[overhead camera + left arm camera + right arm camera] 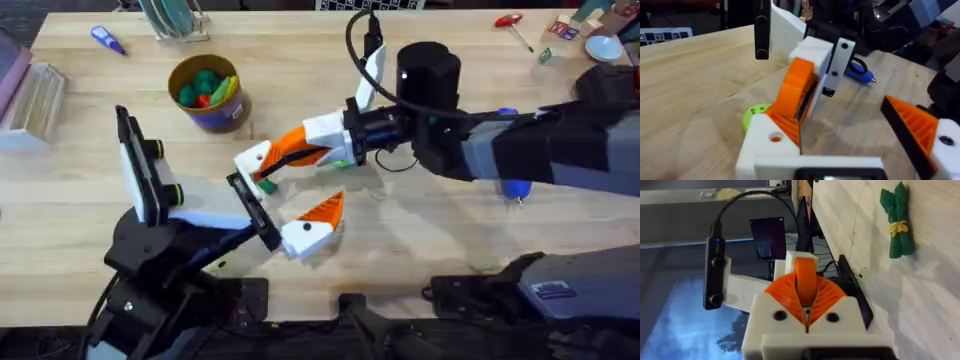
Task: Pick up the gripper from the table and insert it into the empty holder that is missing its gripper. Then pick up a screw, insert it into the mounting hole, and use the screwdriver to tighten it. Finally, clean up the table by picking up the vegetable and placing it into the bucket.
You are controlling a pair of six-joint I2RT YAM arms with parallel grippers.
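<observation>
Overhead, right fingers [283, 150] pinch the gripper [300, 146] against the holder [254, 158] mid-table.

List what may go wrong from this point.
1. The right claw presses the orange gripper against the holder at a slant; it may jam or slip out before it seats.
2. The green disc lies close beside the holder and may get knocked.
3. The screwdriver lies under the right arm, which may roll it when it pulls back.
</observation>
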